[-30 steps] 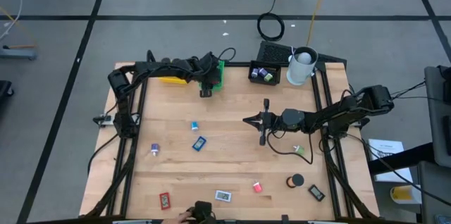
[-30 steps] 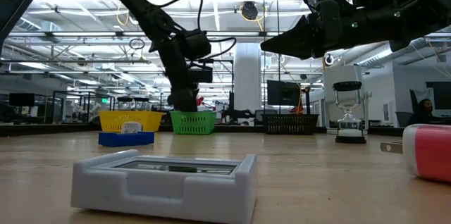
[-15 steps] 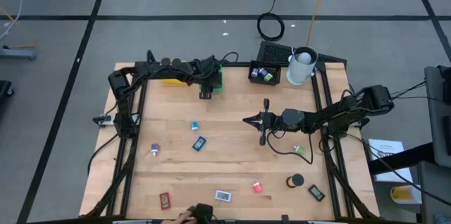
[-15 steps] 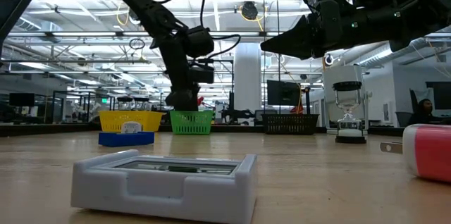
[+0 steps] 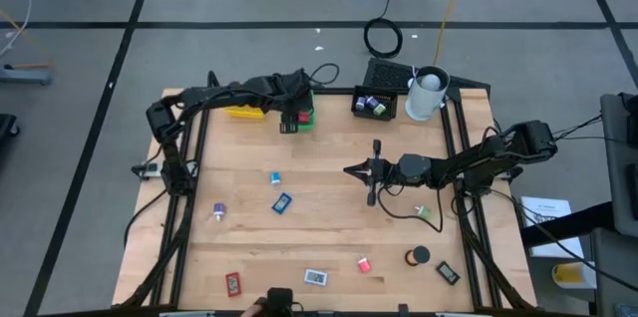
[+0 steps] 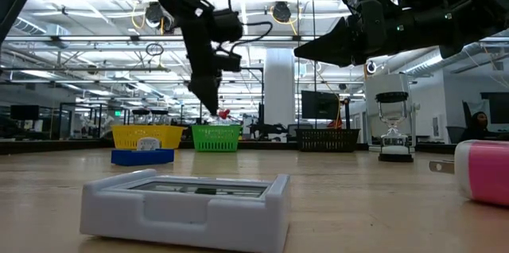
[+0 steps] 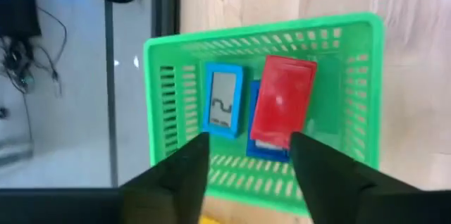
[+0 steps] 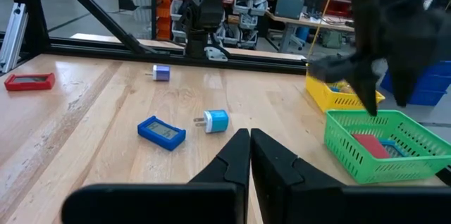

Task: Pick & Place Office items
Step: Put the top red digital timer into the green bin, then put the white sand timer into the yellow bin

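My left gripper [image 5: 290, 122] hangs open above the green tray [image 5: 304, 108] at the table's far edge, touching nothing. In the left wrist view its fingers [image 7: 184, 171] frame the green tray [image 7: 261, 27], where a red flat piece [image 7: 282, 101] lies tilted over a blue piece beside another blue piece [image 7: 224, 101]. In the low view the left gripper [image 6: 213, 108] stands clear above the tray [image 6: 216, 137]. My right gripper [image 5: 371, 170] is shut and hovers over the middle of the table. Loose items lie on the table: a blue piece [image 5: 282, 202], a blue bit [image 5: 274, 178], a purple bit [image 5: 218, 211].
Yellow tray [image 5: 242, 111], black tray [image 5: 376, 104] and white cup [image 5: 427, 93] line the far edge. Near the near edge lie a red piece [image 5: 232, 283], a white piece [image 5: 315, 277], a red bit [image 5: 365, 265], a black roll [image 5: 418, 255] and a green bit [image 5: 424, 212].
My left gripper has risen from just above the green tray to well clear of it, drifting slightly toward the far edge. The right arm has kept still.
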Tool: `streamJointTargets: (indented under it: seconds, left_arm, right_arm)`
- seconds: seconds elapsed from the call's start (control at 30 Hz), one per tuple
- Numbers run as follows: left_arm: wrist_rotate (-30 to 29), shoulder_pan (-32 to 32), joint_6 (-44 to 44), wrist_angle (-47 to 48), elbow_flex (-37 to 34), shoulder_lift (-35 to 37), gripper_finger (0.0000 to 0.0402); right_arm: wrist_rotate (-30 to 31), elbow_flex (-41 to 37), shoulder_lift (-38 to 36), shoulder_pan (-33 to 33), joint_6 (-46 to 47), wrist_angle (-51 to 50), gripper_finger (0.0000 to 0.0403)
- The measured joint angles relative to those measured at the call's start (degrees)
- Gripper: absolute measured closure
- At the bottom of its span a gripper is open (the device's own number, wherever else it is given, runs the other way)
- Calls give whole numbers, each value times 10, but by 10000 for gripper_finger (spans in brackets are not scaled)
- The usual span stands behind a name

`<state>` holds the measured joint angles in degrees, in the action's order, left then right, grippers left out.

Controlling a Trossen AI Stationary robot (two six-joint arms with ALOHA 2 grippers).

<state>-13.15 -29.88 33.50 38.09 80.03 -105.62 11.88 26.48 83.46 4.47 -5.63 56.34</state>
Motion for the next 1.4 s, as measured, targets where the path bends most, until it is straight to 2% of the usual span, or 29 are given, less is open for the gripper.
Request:
streamJointTargets:
  seconds: [0.17, 0.4, 0.47, 0.7, 0.87, 1.13, 1.27, 1.4]
  left_arm:
    - [-34, -30, -55, 69, 1, 16, 281]
    - [-34, -69, -82, 64, -7, -9, 380]
    - [-34, -75, -81, 64, -7, -19, 395]
    - [-33, -84, -82, 39, -8, -55, 388]
    - [-19, -81, -84, -3, -8, -62, 397]
    - [-22, -81, -103, -11, -8, -61, 390]
    - [-50, -82, -101, 29, -8, -32, 398]
    - [-21, -82, -108, 65, -8, 22, 392]
  right_arm:
    - [0, 0, 0, 0, 0, 0, 394]
    - [0, 0, 0, 0, 0, 4, 394]
    - [0, 0, 0, 0, 0, 4, 394]
    - [0, 0, 0, 0, 0, 4, 394]
    - [0, 0, 0, 0, 0, 4, 394]
    - [0, 0, 0, 0, 0, 4, 394]
    - [0, 0, 0, 0, 0, 4, 394]
    - [0, 0, 0, 0, 0, 4, 394]
